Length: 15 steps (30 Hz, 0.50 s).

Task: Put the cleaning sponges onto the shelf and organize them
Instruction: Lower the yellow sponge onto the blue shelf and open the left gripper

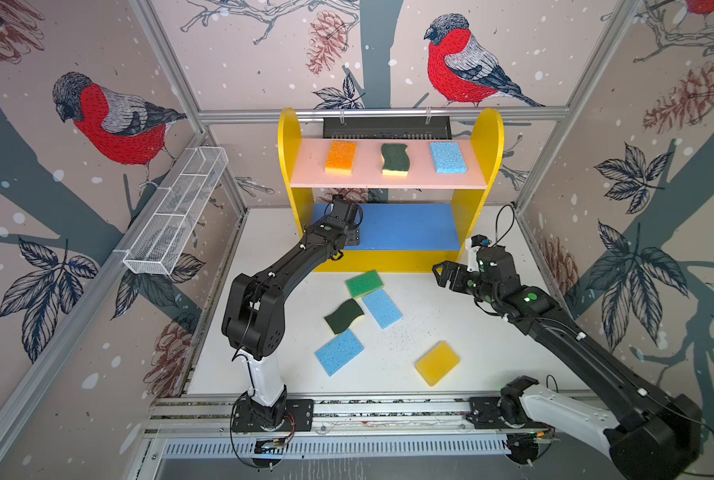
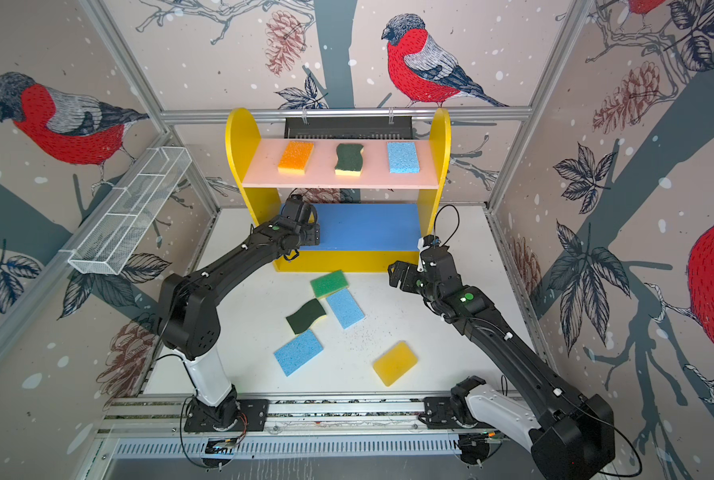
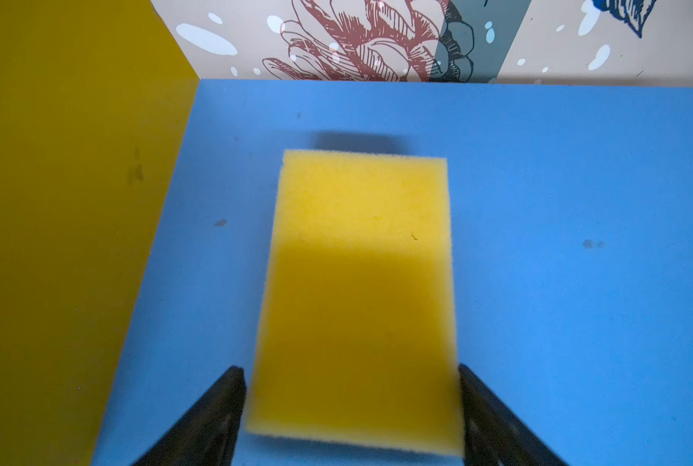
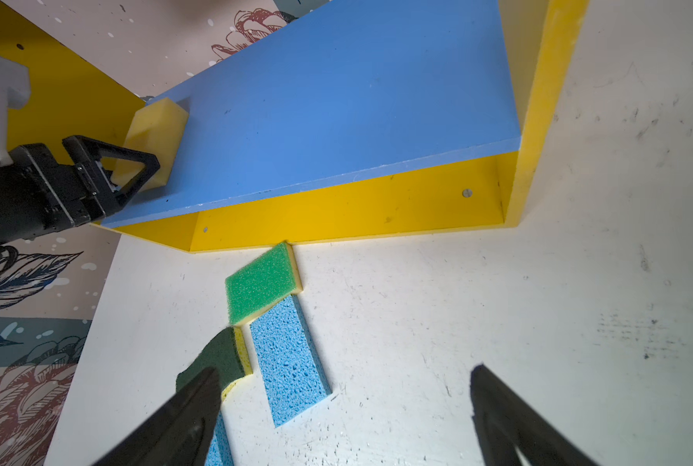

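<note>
The yellow shelf stands at the back. Its pink board carries an orange sponge, a wavy scourer and a light blue sponge. A yellow sponge lies at the left end of the blue board. My left gripper has a finger along each of its sides, and whether it still grips does not show. On the table lie a green sponge, two light blue ones, a wavy scourer and a yellow sponge. My right gripper hovers open and empty by the shelf's right front.
A white wire-mesh basket hangs on the left wall. A black box sits behind the shelf's top. The arms' mounting rail runs along the table's front edge. Patterned walls close in the back and both sides.
</note>
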Each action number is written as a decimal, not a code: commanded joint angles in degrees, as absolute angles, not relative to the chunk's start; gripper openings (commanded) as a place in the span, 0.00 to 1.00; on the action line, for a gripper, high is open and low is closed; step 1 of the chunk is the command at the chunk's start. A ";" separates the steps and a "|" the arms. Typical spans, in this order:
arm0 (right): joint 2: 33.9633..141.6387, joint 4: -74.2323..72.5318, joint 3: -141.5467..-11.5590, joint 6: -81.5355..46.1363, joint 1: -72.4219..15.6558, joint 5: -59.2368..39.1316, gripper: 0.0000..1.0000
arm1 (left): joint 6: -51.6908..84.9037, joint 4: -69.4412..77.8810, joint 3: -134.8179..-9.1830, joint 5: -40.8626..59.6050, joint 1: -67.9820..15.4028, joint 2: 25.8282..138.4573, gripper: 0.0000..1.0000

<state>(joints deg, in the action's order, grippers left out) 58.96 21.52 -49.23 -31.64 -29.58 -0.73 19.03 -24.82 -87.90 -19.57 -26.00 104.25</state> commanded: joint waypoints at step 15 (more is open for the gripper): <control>58.18 23.90 -51.16 -33.18 -31.32 2.79 0.96 | 17.77 -24.37 -83.34 -16.75 -26.01 96.72 0.82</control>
